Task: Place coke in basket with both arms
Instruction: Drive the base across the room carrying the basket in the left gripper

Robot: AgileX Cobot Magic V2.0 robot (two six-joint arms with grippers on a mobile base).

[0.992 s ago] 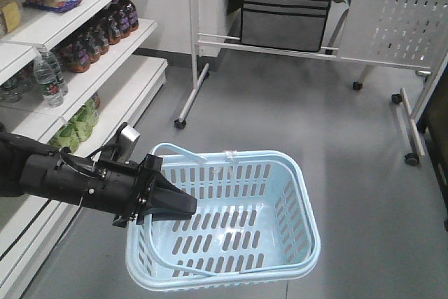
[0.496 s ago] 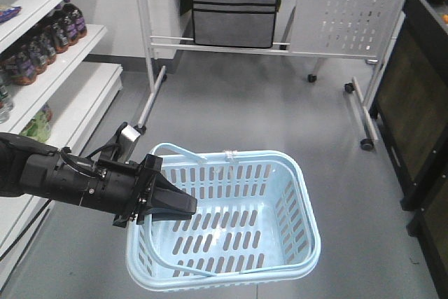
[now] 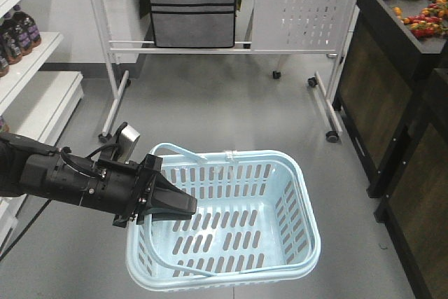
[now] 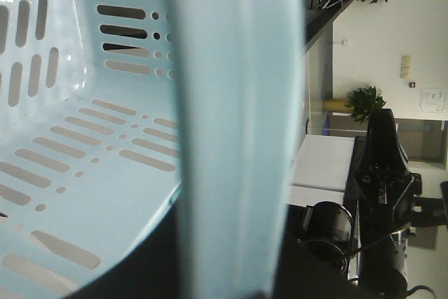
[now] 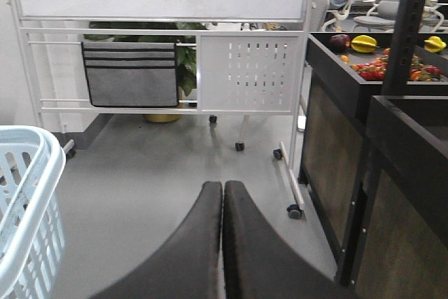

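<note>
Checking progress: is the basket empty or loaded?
Empty. In the front view the basket shows a bare slotted floor; the left end effector grips its handle.

The basket (image 3: 295,201) is light blue moulded plastic, smooth with a soft gloss, its walls and base cut with slots. At its 9 o'clock side the left claw (image 3: 187,206) is matt black and plastic-looking, with a small silver-grey part (image 3: 128,138) of metallic look by the wrist. The right claw (image 5: 222,194) has the same dull black finish. The floor (image 3: 231,96) is smooth grey with a faint sheen. At 12 o'clock the rack (image 3: 280,51) is white-painted metal tube with a perforated sheet panel (image 3: 304,8). A grey cloth pouch (image 3: 192,22) with black trim hangs on it. At 3 o'clock the stand (image 3: 364,96) looks like dark, matt wood-grain board.
</note>
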